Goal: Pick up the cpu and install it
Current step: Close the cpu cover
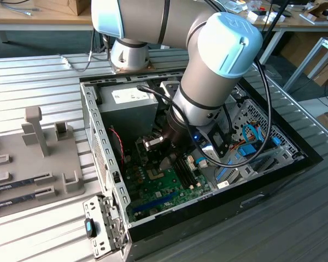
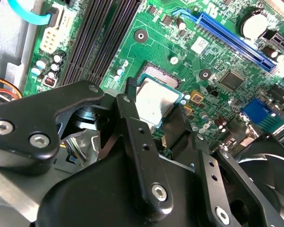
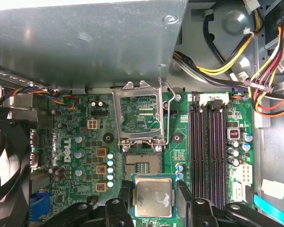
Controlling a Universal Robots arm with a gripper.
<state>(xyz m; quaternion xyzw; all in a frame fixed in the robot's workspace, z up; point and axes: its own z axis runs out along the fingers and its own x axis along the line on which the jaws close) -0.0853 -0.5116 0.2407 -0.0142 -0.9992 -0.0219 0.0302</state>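
Inside the case: your arm (image 1: 208, 71) reaches down into the open computer case (image 1: 295, 158), which lies on its side on the ribbed metal table (image 1: 38, 76).
Gripper: you've got the gripper (image 3: 154, 195) low over the green motherboard (image 3: 71, 142), with its black fingers (image 3: 124, 201) one on each side of the chip.
Grip: the fingers are pinching the cpu (image 3: 153, 197) by two opposite edges, and both wrist views show them pressed against it.
Cpu: flat, silvery top facing up, pale smears across it, held right at the socket (image 3: 141, 163).
Contact: you cannot tell whether the cpu touches the socket or hangs just above it.
Socket: uncovered, its contact field bare in the first wrist view. The metal load plate (image 3: 141, 111) stands swung up, and the lever wire (image 3: 166, 118) runs along one side of it.
Neighbours: dark memory slots (image 3: 208, 142) run just beside the socket, and a blue expansion slot (image 2: 232, 40) lies farther across the board.
Around: a grey power supply (image 1: 132, 101) sits near the socket, a black fan (image 3: 4, 156) is at the board's edge, and coloured cables (image 3: 270, 61) bundle beyond the memory slots.
Outside: on the exterior view's left, a grey fixture tray (image 1: 44, 164) rests on the table, well apart from the case, with long dark memory sticks (image 1: 22, 183) lying in it.
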